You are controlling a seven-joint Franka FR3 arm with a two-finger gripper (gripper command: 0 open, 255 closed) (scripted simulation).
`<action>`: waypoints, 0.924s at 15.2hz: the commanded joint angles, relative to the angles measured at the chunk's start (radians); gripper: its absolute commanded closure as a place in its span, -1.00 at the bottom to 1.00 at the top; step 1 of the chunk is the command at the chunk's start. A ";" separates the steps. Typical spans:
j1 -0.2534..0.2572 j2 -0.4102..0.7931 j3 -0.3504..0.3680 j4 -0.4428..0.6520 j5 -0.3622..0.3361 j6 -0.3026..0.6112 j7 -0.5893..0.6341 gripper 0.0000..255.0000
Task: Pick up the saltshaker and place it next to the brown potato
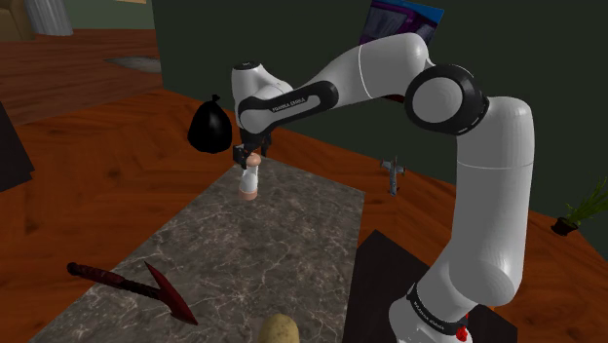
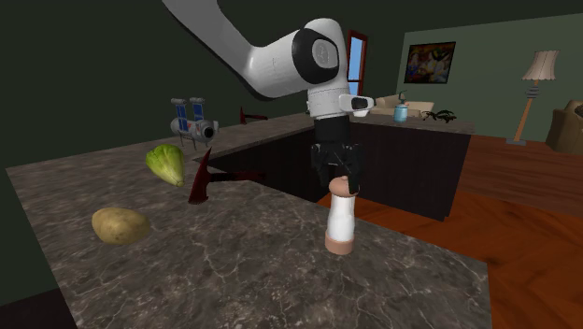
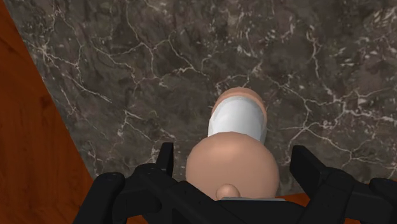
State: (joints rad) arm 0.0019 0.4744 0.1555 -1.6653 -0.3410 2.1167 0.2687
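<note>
Seen with gripper (image 3: 234,153) spread wide, straddling top of upright saltshaker (image 3: 236,121), gaps either side, no contact. Standing on marble counter (image 3: 127,63), well apart from potato (image 2: 120,225).

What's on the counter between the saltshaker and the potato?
Nothing: bare dark marble countertop between the white pink-capped saltshaker and the brown potato, seen in the second exterior view.

The shoulder view stands high, beside and behind the stand (image 1: 382,285), looking down the length of the marble worktop (image 1: 292,244). The second exterior view sits low and close, looking across the worktop from its side, the potato (image 2: 120,225) at its left. The wrist view looks straight down, very near, onto the saltshaker (image 3: 235,121). All three share worktop and saltshaker.
</note>
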 commanded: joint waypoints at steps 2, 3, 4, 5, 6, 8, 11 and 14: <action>0.000 0.000 0.000 0.000 0.000 0.001 0.000 -1.00; 0.000 0.000 0.000 0.000 0.000 0.001 0.000 -1.00; 0.000 0.000 0.000 0.000 0.000 0.001 0.000 1.00; 0.000 0.000 0.000 0.000 0.000 0.001 0.000 1.00; 0.000 0.000 0.000 0.000 0.000 0.001 0.000 1.00; 0.000 0.000 0.000 0.000 0.000 0.001 0.000 1.00; 0.000 0.000 0.000 0.000 0.000 0.001 0.000 1.00; 0.000 -0.006 0.001 0.004 0.002 -0.009 -0.003 1.00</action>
State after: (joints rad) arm 0.0016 0.4712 0.1559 -1.6642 -0.3399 2.1125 0.2674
